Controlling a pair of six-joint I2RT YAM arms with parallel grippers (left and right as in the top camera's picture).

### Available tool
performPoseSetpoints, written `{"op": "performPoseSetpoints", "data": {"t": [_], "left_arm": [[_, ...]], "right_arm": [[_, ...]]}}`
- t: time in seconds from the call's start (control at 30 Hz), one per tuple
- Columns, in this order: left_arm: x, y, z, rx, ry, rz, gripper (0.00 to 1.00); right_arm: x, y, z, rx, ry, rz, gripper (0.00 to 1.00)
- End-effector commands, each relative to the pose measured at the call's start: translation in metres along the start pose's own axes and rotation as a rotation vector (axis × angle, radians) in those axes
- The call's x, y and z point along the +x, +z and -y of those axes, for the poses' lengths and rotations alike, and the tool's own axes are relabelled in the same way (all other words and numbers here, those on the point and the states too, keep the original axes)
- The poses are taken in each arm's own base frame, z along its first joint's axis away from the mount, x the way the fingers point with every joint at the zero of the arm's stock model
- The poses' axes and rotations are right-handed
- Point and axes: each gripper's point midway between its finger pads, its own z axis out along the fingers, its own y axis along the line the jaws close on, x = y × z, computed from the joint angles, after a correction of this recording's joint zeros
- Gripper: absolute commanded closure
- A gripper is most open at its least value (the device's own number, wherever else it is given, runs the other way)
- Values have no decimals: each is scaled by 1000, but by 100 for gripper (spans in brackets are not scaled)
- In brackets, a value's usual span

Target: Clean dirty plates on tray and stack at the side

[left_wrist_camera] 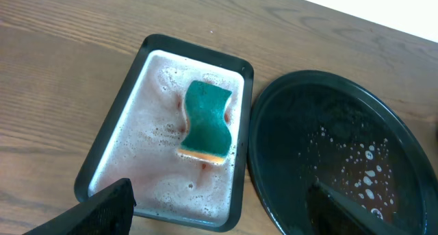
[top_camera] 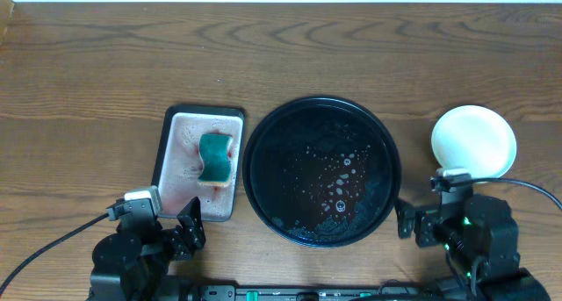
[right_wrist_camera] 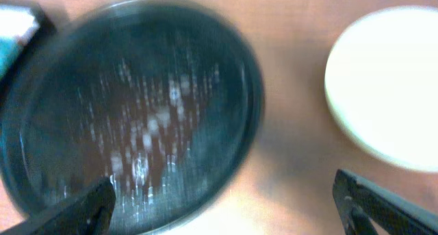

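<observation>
The round black tray (top_camera: 281,152) lies mid-table with only water and suds on it; no plate is on it. The plates (top_camera: 473,141) sit as one pale round stack on the table to its right. They look pale yellow in the blurred right wrist view (right_wrist_camera: 390,84), where I cannot count them. My left gripper (left_wrist_camera: 220,194) is open and empty, hovering at the near edge of the soapy rectangular tray. My right gripper (right_wrist_camera: 222,190) is open and empty above bare wood, between the tray (right_wrist_camera: 68,91) and the plates.
A rectangular black-rimmed tray (top_camera: 163,161) left of the round tray holds pinkish foam and a green sponge (top_camera: 214,158). The left wrist view shows that sponge (left_wrist_camera: 205,122) lying near the tray's middle. Both arm bases sit at the near table edge.
</observation>
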Motion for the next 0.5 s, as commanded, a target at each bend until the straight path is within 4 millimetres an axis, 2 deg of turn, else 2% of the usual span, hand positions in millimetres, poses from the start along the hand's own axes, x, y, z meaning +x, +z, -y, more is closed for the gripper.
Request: {"op": "performPoseSetpoints", "data": {"t": [0.0, 0.1, 0.27, 0.47], "left_arm": [[2, 1, -4, -18, 10, -2, 20], [2, 1, -4, -18, 10, -2, 20], [2, 1, -4, -18, 10, -2, 19], [2, 1, -4, -17, 10, -2, 20]], "right_arm": [[-31, -11, -3, -12, -72, 220, 1], [-52, -20, -6, -26, -81, 429, 1], [-66, -28, -7, -43, -89, 674, 1], [-63, -8, 1, -25, -85, 805, 1]]}}
